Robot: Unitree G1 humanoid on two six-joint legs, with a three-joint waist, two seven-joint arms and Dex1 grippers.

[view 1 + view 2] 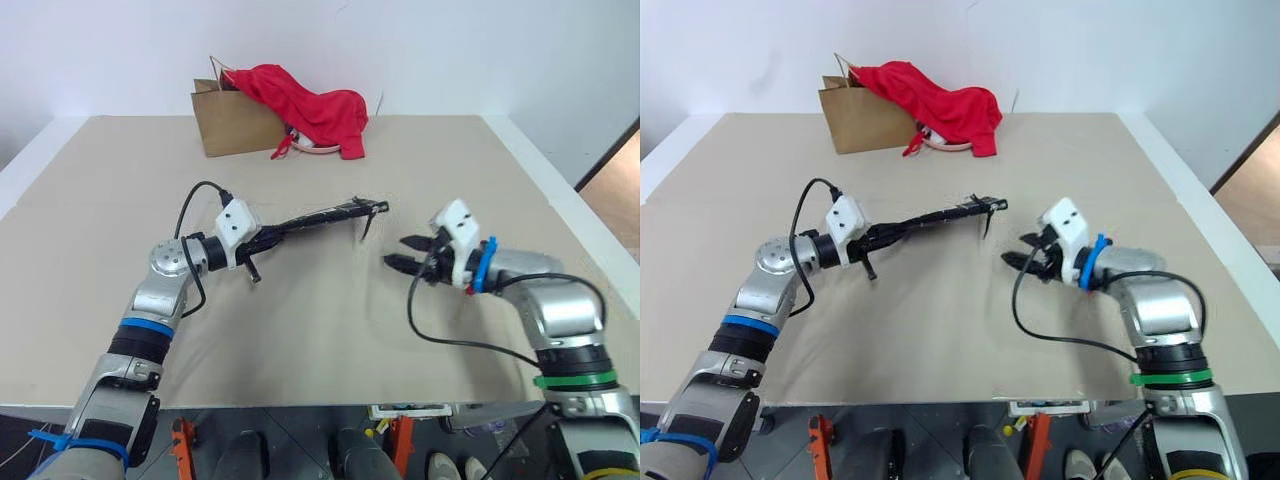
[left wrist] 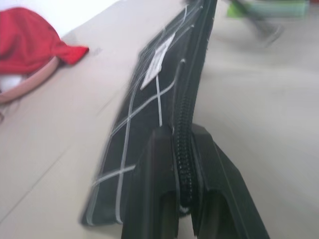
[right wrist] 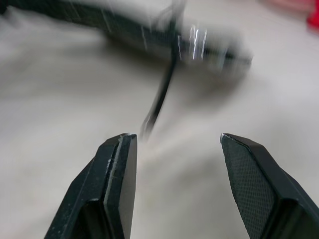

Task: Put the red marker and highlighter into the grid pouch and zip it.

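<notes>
The left gripper [image 1: 262, 240] is pinching the grid pouch [image 1: 320, 216] by one end, fingers [image 2: 149, 184] pressed on either side of the zipper edge, and is holding it level above the worktop [image 1: 320, 330], edge-on, with the far end reaching toward the right arm. The zipper's cord pull [image 1: 370, 222] is dangling from that far end. The right gripper [image 1: 402, 254] is hovering just beside the pull with its fingers [image 3: 117, 169] spread and holding nothing. The red marker and the highlighter are not lying loose on the worktop, so they are probably inside the pouch, though that cannot be confirmed. Judging by this, the zipping step is in hand; whether the zipper is fully closed is hard to tell. Next, the right fingers would need to catch the thin swinging cord and draw it along the zipper while the left is keeping the pouch taut. A brown paper bag [image 1: 230, 125] with a red cloth [image 1: 315, 110] is sitting well apart at the back
</notes>
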